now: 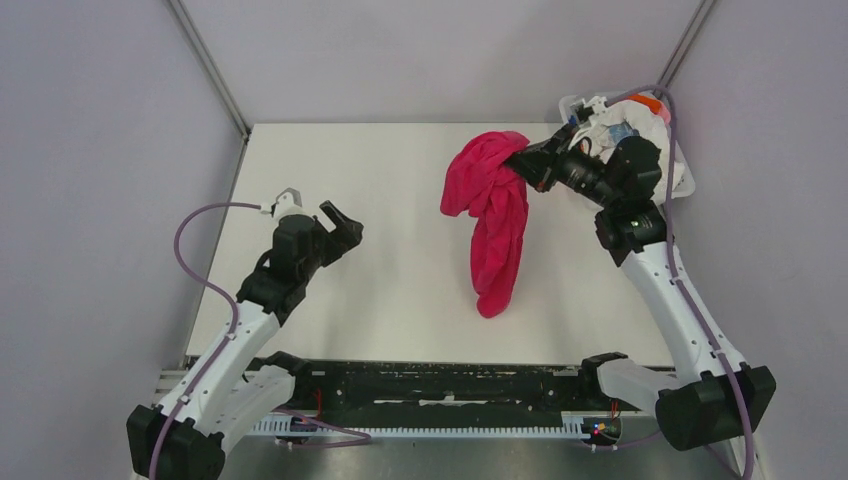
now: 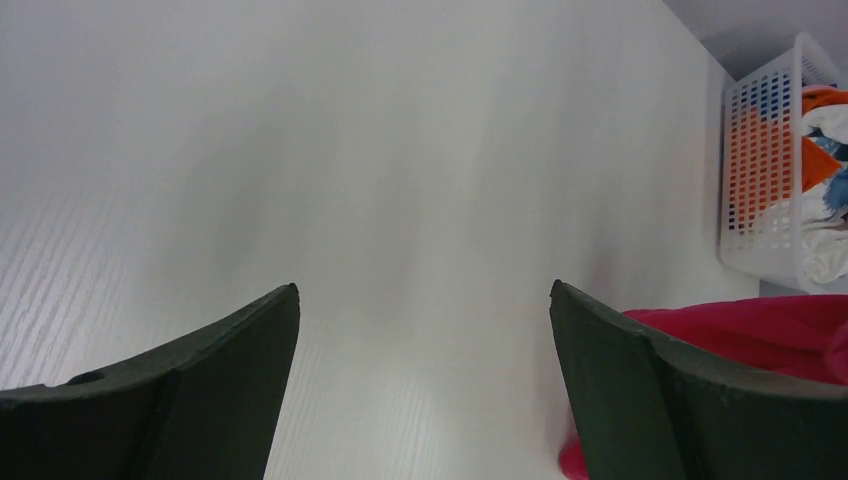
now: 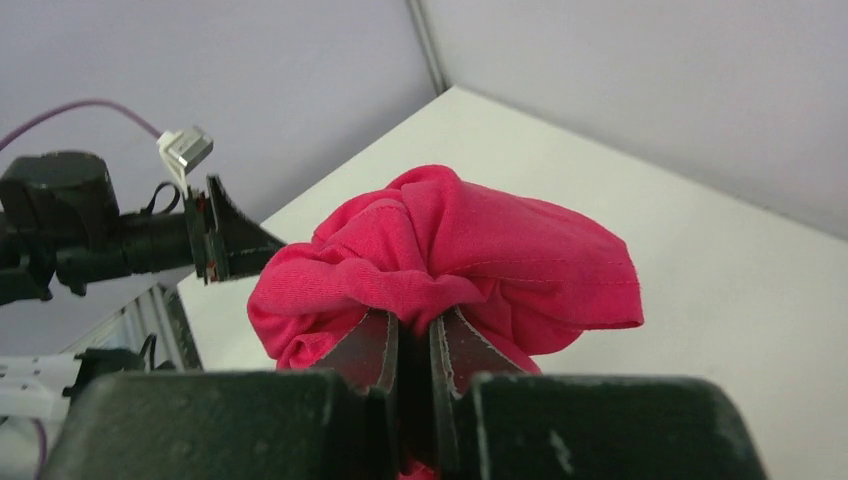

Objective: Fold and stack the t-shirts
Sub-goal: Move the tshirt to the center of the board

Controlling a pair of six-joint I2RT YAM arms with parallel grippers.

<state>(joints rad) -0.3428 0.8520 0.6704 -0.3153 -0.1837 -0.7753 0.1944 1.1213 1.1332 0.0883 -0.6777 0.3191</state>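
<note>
Right wrist view has the right gripper (image 3: 415,330) pinched tight on a gathered bunch of the soft, matte magenta-red t-shirt (image 3: 450,240), a stitched hem running along one puffed fold; from above, the rest trails as a long crumpled strip onto the smooth white table (image 1: 350,160), right of centre. The left gripper (image 2: 425,380) hovers with dark fingers spread wide over faintly grained tabletop, holding nothing. Heaped in a white lattice plastic basket (image 2: 760,170) at the far right corner lie other shirts (image 2: 822,110), orange and white with blue, between plain pale-lilac walls (image 1: 400,50).
</note>
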